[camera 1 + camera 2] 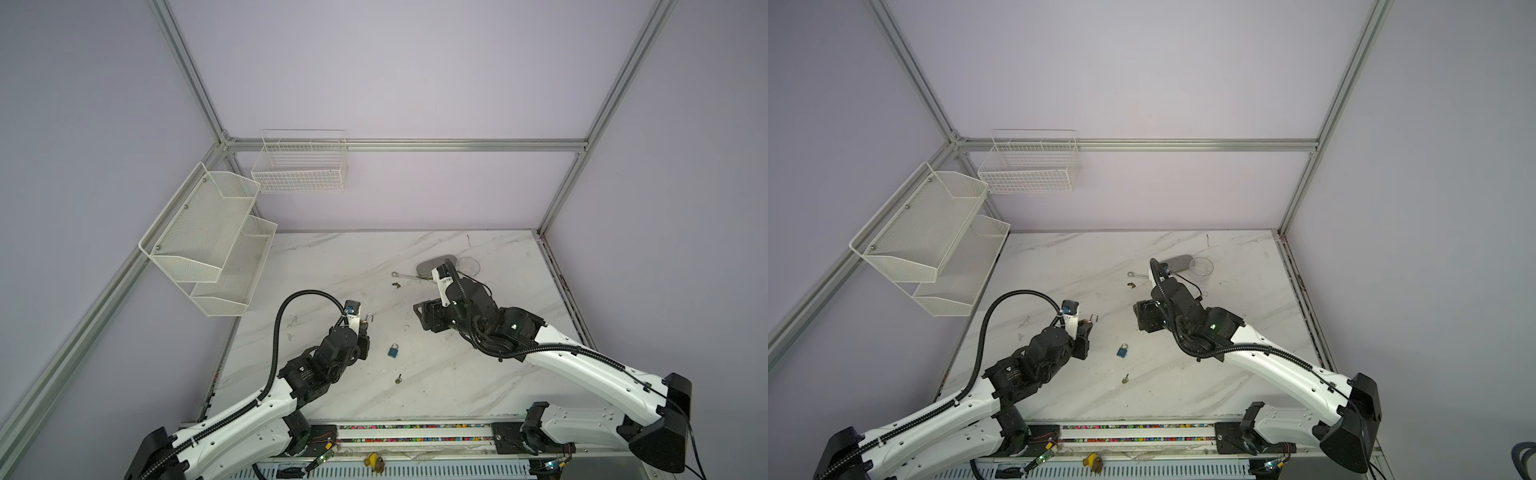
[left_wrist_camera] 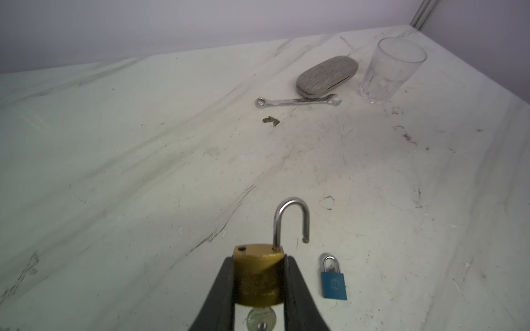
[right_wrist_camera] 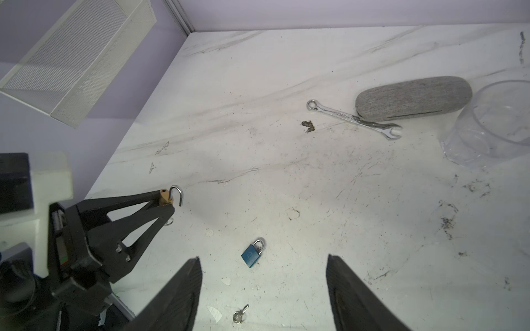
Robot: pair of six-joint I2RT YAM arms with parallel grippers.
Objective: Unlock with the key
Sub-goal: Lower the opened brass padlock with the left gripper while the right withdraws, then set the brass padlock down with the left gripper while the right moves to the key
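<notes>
Top view, left to right, clock directions as seen there.

- Mesh shelf (image 1: 208, 232) on the left wall, wire basket (image 1: 299, 166) on the back rail.
- Left gripper (image 2: 258, 263) at 9 o'clock of table (image 1: 457, 395) centre, clenched on the brass padlock (image 2: 258, 278), one finger on each narrow side of the body. Lock is held off the surface. Shackle (image 2: 291, 217) is popped: one leg still in the body, free end clear of it. Key (image 2: 261, 318) sits in the keyway at the end opposite the shackle, between the fingers.
- Blue padlock (image 1: 393, 351) flat on the table, near the left gripper at its 4 o'clock, shackle looks seated.
- Loose key (image 1: 398, 378) near the blue padlock at 6 o'clock, untouched.
- Wrench (image 1: 405, 275) well apart at 12 o'clock of the blue padlock, flat.
- Right gripper (image 3: 263, 258) at 2 o'clock of the blue padlock, released, fingers spread wide with nothing between them, off the table.
- Grey case (image 2: 327, 76) touching the wrench's open end. Clear glass (image 2: 390, 71) upright just beside the case, at its 3 o'clock.
</notes>
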